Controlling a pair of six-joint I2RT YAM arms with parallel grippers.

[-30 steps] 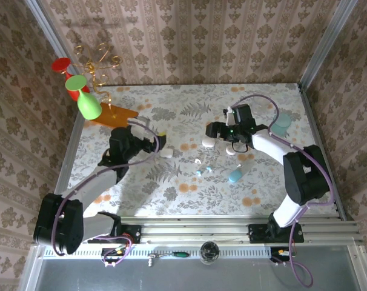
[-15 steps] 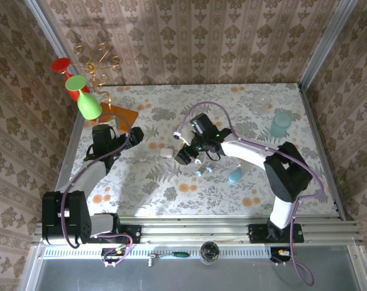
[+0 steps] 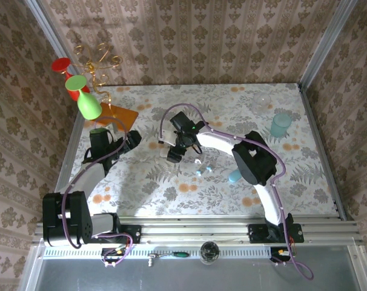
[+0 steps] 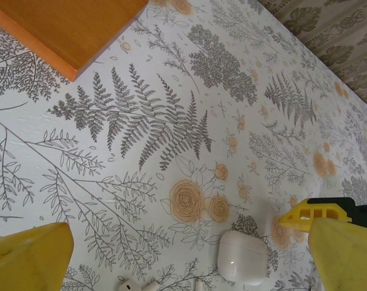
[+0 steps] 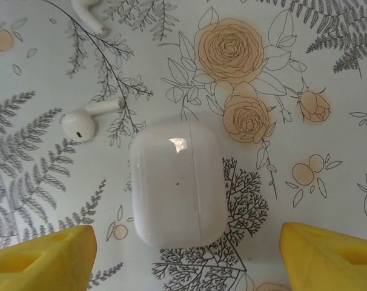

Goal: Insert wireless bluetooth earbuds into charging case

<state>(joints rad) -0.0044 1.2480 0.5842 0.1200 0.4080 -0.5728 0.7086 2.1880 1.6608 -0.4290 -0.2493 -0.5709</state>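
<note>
The white charging case point(image 5: 177, 182) lies flat and closed on the flowered table. My right gripper point(image 5: 186, 245) hangs open over it, with one yellow finger on each side and a gap to each. In the top view this gripper point(image 3: 174, 153) covers part of the case. Two white stemmed earbuds point(image 5: 80, 124) point(image 5: 89, 15) lie just beside the case. Two tiny earbuds with cyan tips point(image 3: 198, 172) point(image 3: 209, 169) lie further right. My left gripper point(image 4: 189, 254) point(image 3: 134, 138) is open and holds nothing. The case point(image 4: 243, 257) lies ahead of it, towards its right finger.
An orange board point(image 3: 118, 115) lies at the back left beside green and red glasses point(image 3: 86, 103). A light-blue capsule point(image 3: 235, 176) lies right of the cyan-tipped earbuds. A teal cup point(image 3: 280, 125) stands at the far right. Walls close in three sides.
My right gripper has swept left across the table and now stands over the case. My left gripper has drawn back to the left, away from the case, and stays open.
</note>
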